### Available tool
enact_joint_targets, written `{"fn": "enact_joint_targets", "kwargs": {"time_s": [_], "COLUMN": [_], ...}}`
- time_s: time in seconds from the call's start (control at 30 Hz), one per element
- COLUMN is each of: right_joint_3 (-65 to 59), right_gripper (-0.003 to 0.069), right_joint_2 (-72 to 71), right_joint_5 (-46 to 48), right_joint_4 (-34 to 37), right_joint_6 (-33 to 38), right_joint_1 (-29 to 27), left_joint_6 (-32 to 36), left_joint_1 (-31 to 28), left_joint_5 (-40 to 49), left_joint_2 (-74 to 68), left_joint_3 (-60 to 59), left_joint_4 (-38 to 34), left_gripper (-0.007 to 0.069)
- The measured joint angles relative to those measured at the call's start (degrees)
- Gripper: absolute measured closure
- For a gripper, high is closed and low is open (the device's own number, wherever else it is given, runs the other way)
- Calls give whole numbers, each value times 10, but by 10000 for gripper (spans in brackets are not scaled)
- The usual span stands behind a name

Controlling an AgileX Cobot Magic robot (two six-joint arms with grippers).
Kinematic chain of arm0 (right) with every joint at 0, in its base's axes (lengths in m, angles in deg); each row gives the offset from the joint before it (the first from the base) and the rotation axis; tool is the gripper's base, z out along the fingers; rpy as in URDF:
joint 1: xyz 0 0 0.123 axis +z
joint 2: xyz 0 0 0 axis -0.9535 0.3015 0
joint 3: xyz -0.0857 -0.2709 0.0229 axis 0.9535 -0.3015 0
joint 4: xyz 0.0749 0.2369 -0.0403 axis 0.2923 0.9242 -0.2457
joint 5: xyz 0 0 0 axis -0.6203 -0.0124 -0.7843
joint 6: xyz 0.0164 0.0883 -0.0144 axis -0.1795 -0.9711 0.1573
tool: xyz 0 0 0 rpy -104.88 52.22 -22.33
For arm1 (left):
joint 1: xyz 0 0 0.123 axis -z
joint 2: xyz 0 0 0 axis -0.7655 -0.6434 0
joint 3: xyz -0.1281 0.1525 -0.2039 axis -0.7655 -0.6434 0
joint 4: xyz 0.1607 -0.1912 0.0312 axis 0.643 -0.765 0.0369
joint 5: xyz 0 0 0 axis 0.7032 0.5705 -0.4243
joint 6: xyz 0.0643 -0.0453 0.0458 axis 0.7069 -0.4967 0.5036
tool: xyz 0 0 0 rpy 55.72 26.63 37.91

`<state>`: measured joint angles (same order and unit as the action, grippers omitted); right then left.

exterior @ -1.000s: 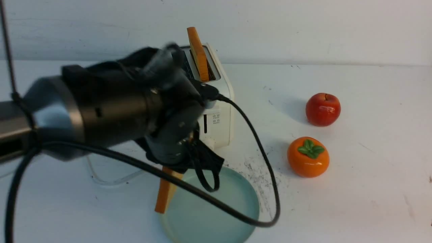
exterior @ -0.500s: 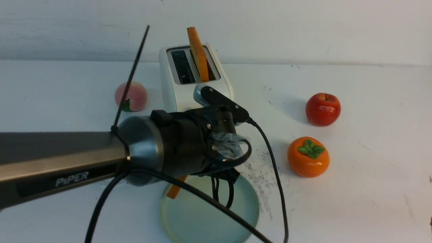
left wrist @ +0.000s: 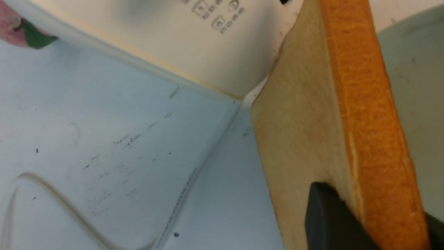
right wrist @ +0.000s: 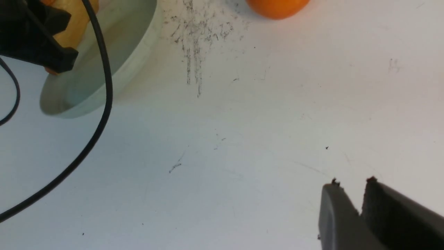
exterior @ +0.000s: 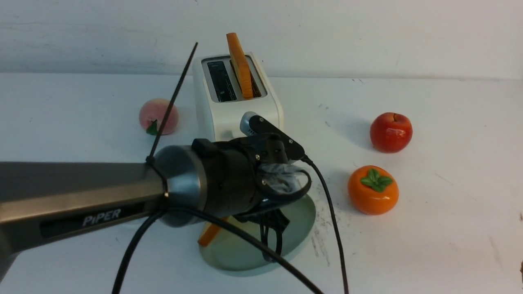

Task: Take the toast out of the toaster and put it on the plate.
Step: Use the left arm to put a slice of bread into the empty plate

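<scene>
The toast slice (exterior: pixel 210 233) I'm after is out of the toaster (exterior: pixel 237 114) and clamped in the left gripper (left wrist: pixel 381 222); in the left wrist view I can see its black fingers (left wrist: pixel 329 215) pressed on the pale face and the orange crust side. The slice hangs tilted, its lower corner down at the left rim of the plate (exterior: pixel 296 226). I cannot tell whether it touches the glaze. The plate is tipped up, one side off the table (exterior: pixel 449 228), just in front of the toaster, mostly hidden from my front camera by the left arm's wrist and its black cable (exterior: pixel 329 220). A second slice (exterior: pixel 240 65) stands upright in the toaster's right-hand slot, poking well above the top.

The right gripper (right wrist: pixel 353 184) hovers over bare table to the right of the plate, its jaws slightly apart with nothing between them.

Further out, a peach (exterior: pixel 158 116) lies left of the toaster, partly behind a black cable tie on the arm. On the right side, well apart from the plate, a red apple (exterior: pixel 391 132) sits behind an orange persimmon (exterior: pixel 373 190) with a green leaf cap
</scene>
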<state>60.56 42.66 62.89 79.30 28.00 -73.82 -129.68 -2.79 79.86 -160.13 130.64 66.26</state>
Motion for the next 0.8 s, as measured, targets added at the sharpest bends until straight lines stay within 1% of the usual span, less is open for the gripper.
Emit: {"fn": "enact_joint_targets", "kwargs": {"time_s": [0.13, 0.4, 0.47, 0.6, 0.7, 0.73, 0.77, 0.8], "right_joint_3": [0, 0, 0, 0, 0, 0, 0, 0], "right_gripper": [532, 528, 524, 520, 516, 515, 513, 513], "right_joint_2": [0, 0, 0, 0, 0, 0, 0, 0], "right_joint_5": [-1, -1, -1, -1, -1, -1, -1, -1], "right_joint_4": [0, 0, 0, 0, 0, 0, 0, 0], "right_joint_6": [0, 1, 2, 2, 2, 2, 2, 2], "right_joint_1": [0, 0, 0, 0, 0, 0, 0, 0], "left_joint_6": [13, 43, 48, 50, 50, 50, 50, 50], "left_joint_1": [0, 0, 0, 0, 0, 0, 0, 0], "left_joint_5": [13, 11, 12, 24, 46, 50, 66, 71], "left_joint_2": [0, 0, 0, -1, -2, -2, -2, -2], "left_joint_3": [0, 1, 5, 24, 53, 57, 77, 83], "left_joint_4": [-18, -61, -66, -75, -93, -94, -110, -117], "left_gripper": [514, 514, 503, 442, 360, 350, 307, 296]}}
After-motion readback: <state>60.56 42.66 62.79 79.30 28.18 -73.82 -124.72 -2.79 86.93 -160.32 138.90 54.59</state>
